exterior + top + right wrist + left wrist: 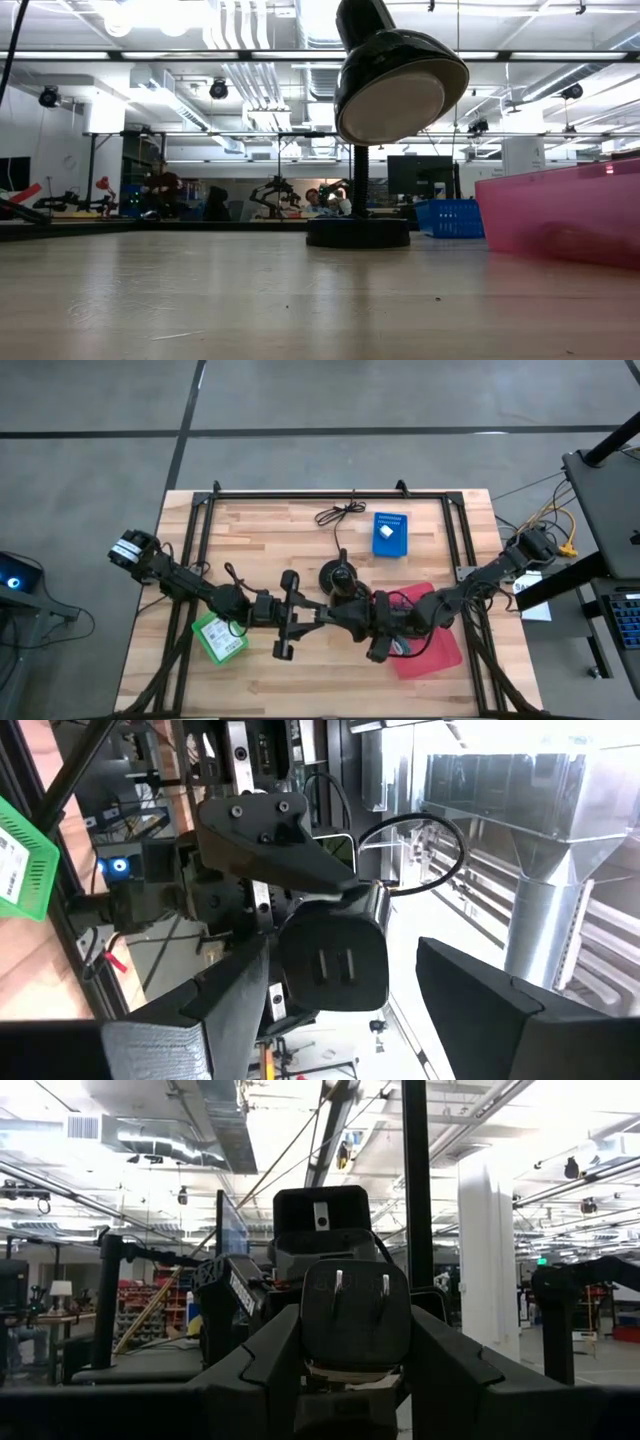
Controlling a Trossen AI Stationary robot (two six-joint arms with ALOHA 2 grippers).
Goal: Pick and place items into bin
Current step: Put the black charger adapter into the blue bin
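Left wrist view: the left gripper point(355, 1342) is closed on a black plug block point(355, 1315), squeezing its two flat sides. The right gripper point(347, 982) is partly open around the same block and holds nothing. They meet at the middle of the table, between the green bin point(220, 637) on the left and the pink bin point(437, 648) on the right. The block looks hard, light and a bit slippery. Grab the flat sides, not the metal pins.

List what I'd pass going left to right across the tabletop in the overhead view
green basket → black lamp base → blue bin → red bin
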